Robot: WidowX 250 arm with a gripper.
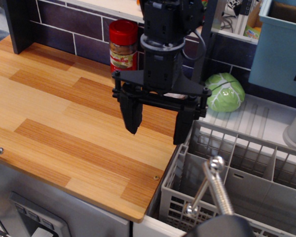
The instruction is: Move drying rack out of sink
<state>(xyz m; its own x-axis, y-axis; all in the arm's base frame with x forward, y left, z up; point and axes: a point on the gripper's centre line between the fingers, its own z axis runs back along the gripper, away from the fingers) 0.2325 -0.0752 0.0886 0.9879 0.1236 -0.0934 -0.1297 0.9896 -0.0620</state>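
I'm seeing the pincer hanging spread wide, gripping nothing, over the tabletop just beside the drying rack, which is sitting in the sink

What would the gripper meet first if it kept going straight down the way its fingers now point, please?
Probably the drying rack: the open gripper straddles its near-left rim, right finger above the rim, left over the wooden countertop. Depth is unclear.
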